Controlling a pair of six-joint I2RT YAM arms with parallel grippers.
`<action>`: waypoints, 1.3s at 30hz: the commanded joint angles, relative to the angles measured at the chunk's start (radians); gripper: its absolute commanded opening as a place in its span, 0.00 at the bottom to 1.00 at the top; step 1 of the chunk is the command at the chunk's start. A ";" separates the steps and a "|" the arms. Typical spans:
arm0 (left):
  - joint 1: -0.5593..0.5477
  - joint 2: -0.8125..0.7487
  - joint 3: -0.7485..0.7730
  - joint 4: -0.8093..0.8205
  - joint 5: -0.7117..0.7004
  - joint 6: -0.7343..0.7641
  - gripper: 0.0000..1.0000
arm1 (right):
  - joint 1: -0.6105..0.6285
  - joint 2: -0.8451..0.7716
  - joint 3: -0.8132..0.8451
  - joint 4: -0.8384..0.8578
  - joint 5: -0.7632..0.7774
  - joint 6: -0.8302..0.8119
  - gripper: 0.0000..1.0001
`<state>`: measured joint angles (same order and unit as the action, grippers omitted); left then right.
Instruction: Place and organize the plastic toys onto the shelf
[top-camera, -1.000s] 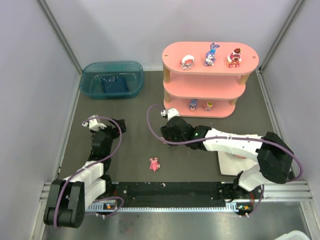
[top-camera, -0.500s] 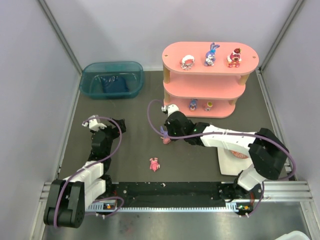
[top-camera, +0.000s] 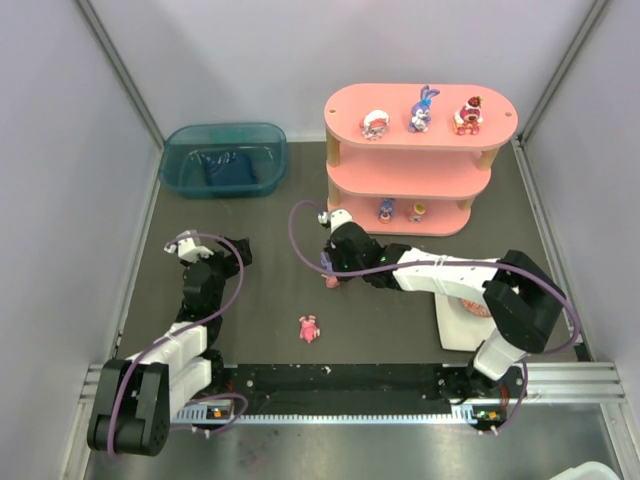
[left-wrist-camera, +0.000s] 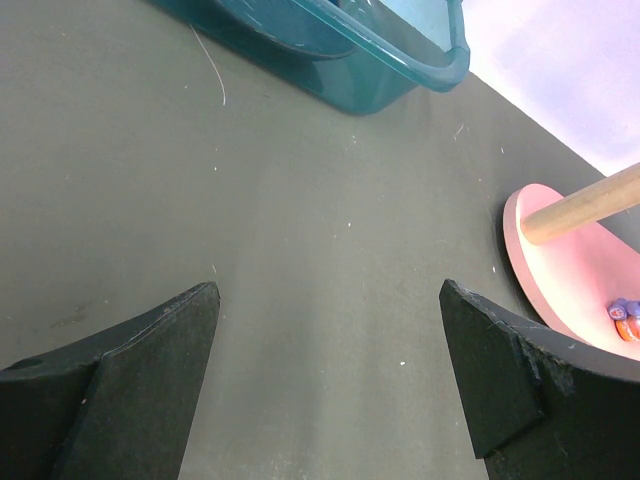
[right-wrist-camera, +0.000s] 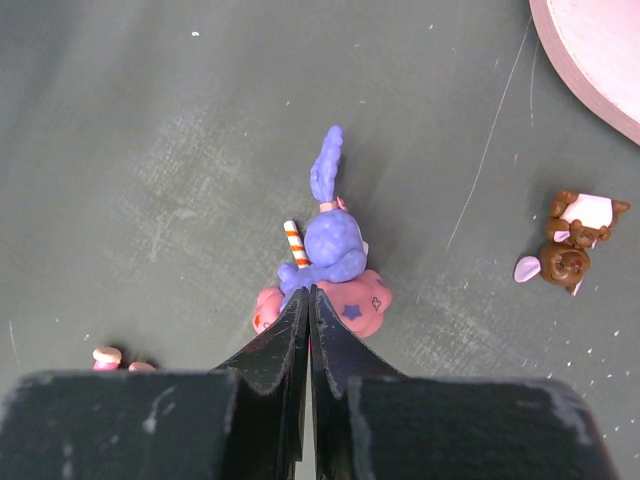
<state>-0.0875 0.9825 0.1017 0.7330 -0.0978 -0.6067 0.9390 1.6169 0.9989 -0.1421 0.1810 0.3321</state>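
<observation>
**Homing in on the purple bunny toy (right-wrist-camera: 335, 245)**

Moves on from a second ago: no longer hides the bunny under the wrist, and no longer keeps the jaws parted. Sits drawn in closer to the left end of the shelf (top-camera: 420, 150) now, with the right gripper (right-wrist-camera: 308, 292) down at the toy. Keeps the left gripper (left-wrist-camera: 330, 380) exactly where it was, and the small pink toy (top-camera: 309, 328) too, alone on the table nearer the bases.

Presses the right fingers (right-wrist-camera: 270, 345) flat together, with nothing visible between them. Brings the tips right up against the near-left edge of the bunny's pink, star-marked base. Hard to say from the wrist view whether they nip any sliver of it. Finds the bunny lying on the table just beyond the tips, one long ear pointing away, a striped stick at its side. Leaves a brown bear toy (right-wrist-camera: 572, 245) on the table off to the right, short of the shelf's foot.

Spreads the fingers wide over on the left, gripping nothing, above bare table with the teal bin (left-wrist-camera: 380, 60) ahead.

Counts three toys along the shelf's top board and two more on the lowest board.

Rests everything on a dark grey matte table (top-camera: 260, 300), scuffed and speckled. Closes it all in with pale lilac-grey walls (top-camera: 60, 150).
</observation>
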 joint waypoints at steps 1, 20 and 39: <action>0.002 -0.005 0.016 0.046 -0.003 0.007 0.97 | -0.006 0.018 0.044 0.045 -0.003 -0.015 0.00; 0.002 0.004 0.020 0.049 -0.002 0.005 0.97 | -0.006 -0.035 -0.081 0.041 -0.054 0.013 0.00; 0.002 0.004 0.018 0.051 0.000 0.002 0.97 | 0.001 -0.205 -0.230 -0.010 -0.045 0.054 0.00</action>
<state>-0.0875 0.9871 0.1017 0.7334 -0.0978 -0.6071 0.9394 1.4830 0.7654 -0.1501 0.1307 0.3717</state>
